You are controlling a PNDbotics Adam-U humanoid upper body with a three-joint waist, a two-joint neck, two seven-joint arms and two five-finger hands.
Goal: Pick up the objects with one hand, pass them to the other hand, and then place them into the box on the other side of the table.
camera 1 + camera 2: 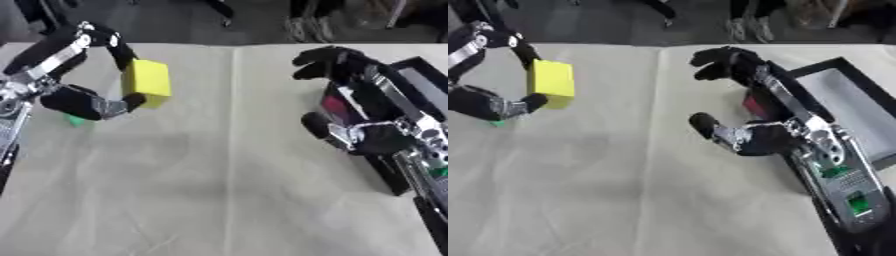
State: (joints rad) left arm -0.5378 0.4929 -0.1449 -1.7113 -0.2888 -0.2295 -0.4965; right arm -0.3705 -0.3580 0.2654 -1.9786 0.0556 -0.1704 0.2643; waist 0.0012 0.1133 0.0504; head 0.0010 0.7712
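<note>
Left hand (492, 102) pinches yellow block (551, 83).
Right hand (741, 107) hangs spread beside the box (859, 107), well apart from the block.

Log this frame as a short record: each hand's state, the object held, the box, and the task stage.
left hand: shut on yellow block, pinched between fingers and thumb, lifted off the table
right hand: open, holding nothing, fingers spread beside the box
box: black tray at the table's right edge
green item: small, under the left hand
stage: picked up, handover not yet done
</note>
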